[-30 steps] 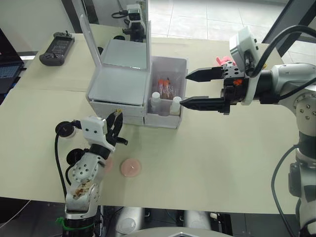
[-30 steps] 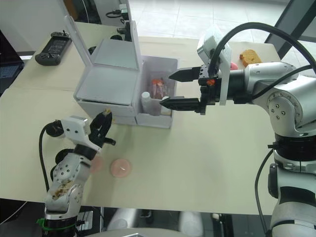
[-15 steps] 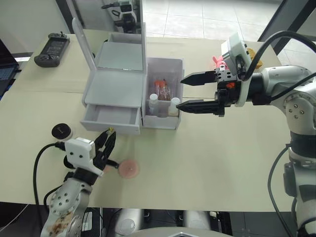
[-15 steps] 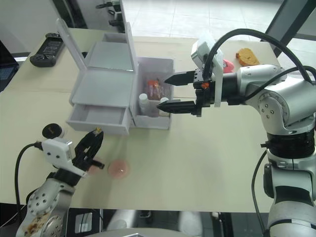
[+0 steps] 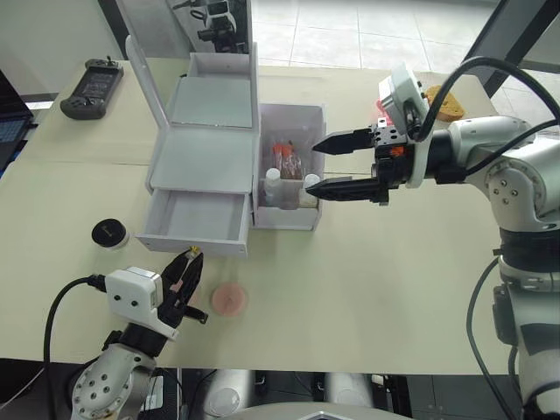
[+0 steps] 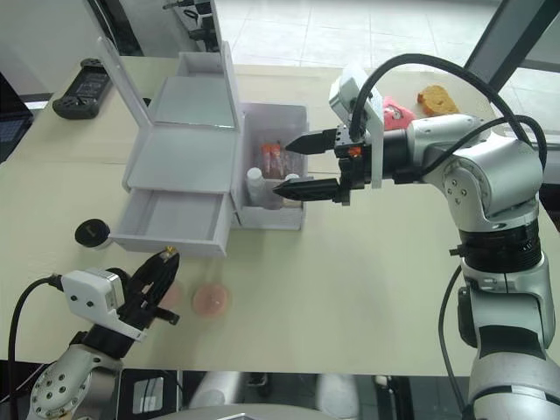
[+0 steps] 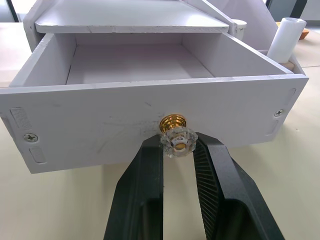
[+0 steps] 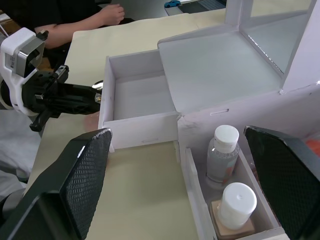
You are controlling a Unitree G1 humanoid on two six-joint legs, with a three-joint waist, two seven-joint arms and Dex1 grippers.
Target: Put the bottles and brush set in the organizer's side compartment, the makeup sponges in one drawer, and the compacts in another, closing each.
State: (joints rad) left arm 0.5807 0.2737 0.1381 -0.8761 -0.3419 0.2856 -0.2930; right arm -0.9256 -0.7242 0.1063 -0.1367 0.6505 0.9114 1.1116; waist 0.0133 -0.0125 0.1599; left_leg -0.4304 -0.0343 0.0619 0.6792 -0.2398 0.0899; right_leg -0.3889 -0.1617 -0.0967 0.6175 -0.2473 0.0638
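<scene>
The left gripper (image 7: 177,150) sits nearest, its two black fingers pinched on the gold knob (image 7: 173,124) of the organizer's (image 5: 203,157) lower drawer (image 5: 194,220), which stands pulled well out from the organizer's front with its bare floor showing. Just in front of that drawer, on the pale table (image 5: 394,280), lies one pink makeup sponge (image 5: 230,299), and a second pink disc (image 6: 171,293) sits right beside it, partly hidden behind the left gripper. One black-lidded compact (image 5: 109,234) rests on the table off the drawer's outer corner, on the side away from the side compartment; a second compact cannot be made out. The side compartment (image 5: 293,166) adjoins the organizer on its narrower end and holds the two white-capped bottles (image 8: 222,152) at its front, the clear one to the left of the beige one (image 8: 234,206), with the brush set (image 5: 287,157) standing behind them, orange-pink tips up. The right gripper (image 5: 337,166) hovers just beside the side compartment's outer wall, its fingers spread wide and holding nothing. The mirror lid (image 5: 149,83) stands raised at the organizer's back. Beyond the organizer, a black handheld controller (image 5: 92,85) lies near the table's far corner.
</scene>
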